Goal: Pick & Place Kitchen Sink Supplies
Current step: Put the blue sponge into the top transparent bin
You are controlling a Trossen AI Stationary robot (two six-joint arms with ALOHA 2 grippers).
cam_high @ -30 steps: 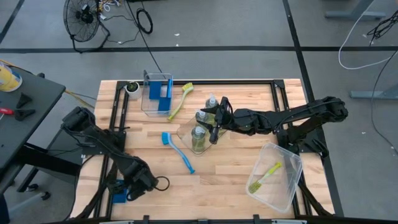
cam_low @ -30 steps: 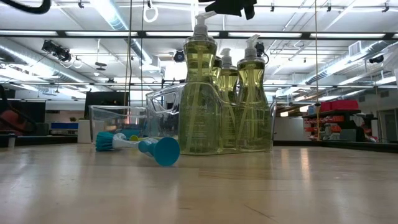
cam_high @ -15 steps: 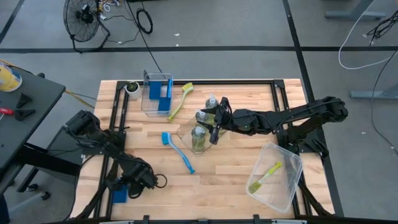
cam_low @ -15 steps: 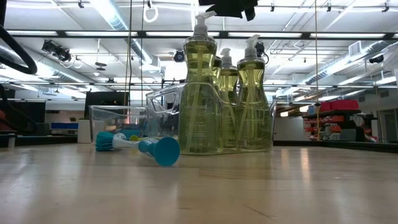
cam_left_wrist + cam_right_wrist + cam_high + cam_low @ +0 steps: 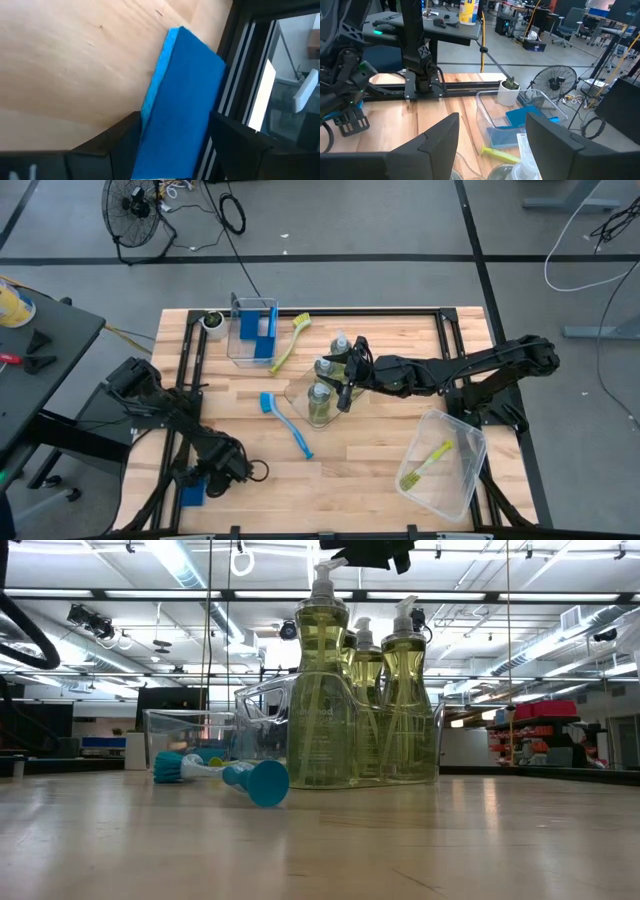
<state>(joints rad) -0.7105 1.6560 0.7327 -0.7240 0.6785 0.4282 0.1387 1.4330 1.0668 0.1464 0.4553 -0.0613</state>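
1. Left gripper low at the table's near left corner, fingers set on either side of a flat blue sponge — jaws close beside its faces, though a firm clamp cannot be told; sponge tilted against the dark frame rail at the wooden table edge.
2. Right gripper over the middle of the table, jaws parted and holding nothing, hanging just above the pump tops of the clear bottles of yellow-green liquid.
3. Bottles upright together in a clear bin; on the front bottle's label, faint pale lettering reading "method".
4. Blue dish brush flat on the wood, just beside that bin.
5. Yellow-green brush inside a clear bin at the near right.
6. Farther back, another yellow-green brush beside a clear bin holding blue sponges upright — a small potted plant next to it.
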